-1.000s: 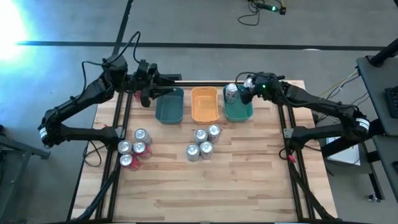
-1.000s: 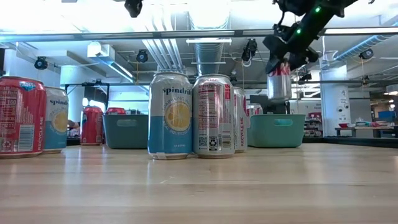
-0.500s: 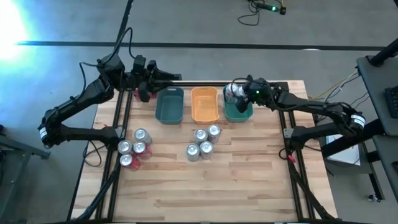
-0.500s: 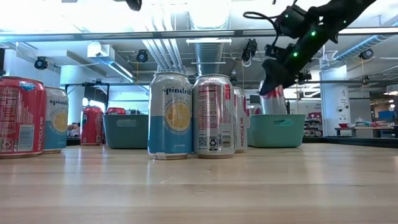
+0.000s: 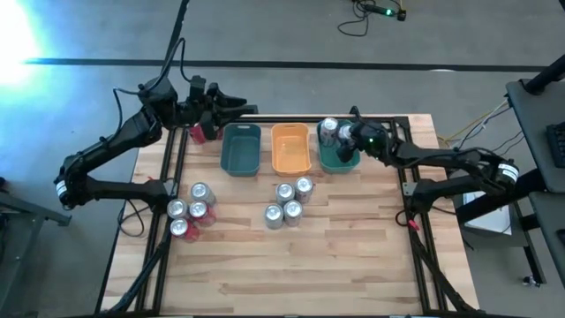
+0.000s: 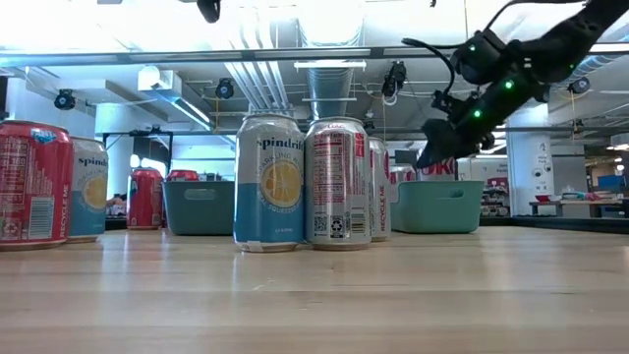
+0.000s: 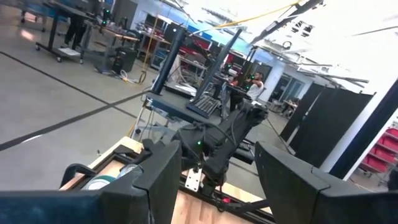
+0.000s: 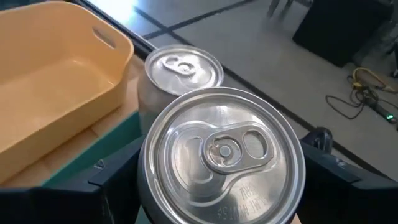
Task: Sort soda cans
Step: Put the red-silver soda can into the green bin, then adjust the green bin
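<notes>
My right gripper [image 5: 347, 141] is shut on a soda can [image 8: 224, 149] low over the teal-green tray [image 5: 339, 162] at the far right. A second can [image 8: 183, 68] stands in that tray beside it. A red can [image 5: 204, 133] stands on the table at the far left. My left gripper [image 7: 217, 180] hovers open above it with nothing between its fingers. Several cans stand in a left cluster [image 5: 189, 212] and a centre cluster [image 5: 289, 203]. The orange tray [image 5: 290, 150] and dark teal tray [image 5: 240, 150] hold nothing I can see. My right gripper pinches the can's side wall [image 8: 147, 202] just below the rim, one finger [image 8: 115, 183] on each side. It comes slanting down from the table's right. The can's top faces the wrist camera. Its lower part [image 6: 433, 169] sits behind the tray wall, tilted.
Three trays stand in a row along the far edge. Bare wood lies along the table's near half and at the right of the centre cluster. Black rails [image 5: 409, 190] run down both table sides.
My right gripper has gone down with the can from above the teal-green tray into it and has tipped over toward the tray. The can, clear above the rim before, now has its lower part behind the tray wall. My left gripper has drawn back a little toward the far edge.
</notes>
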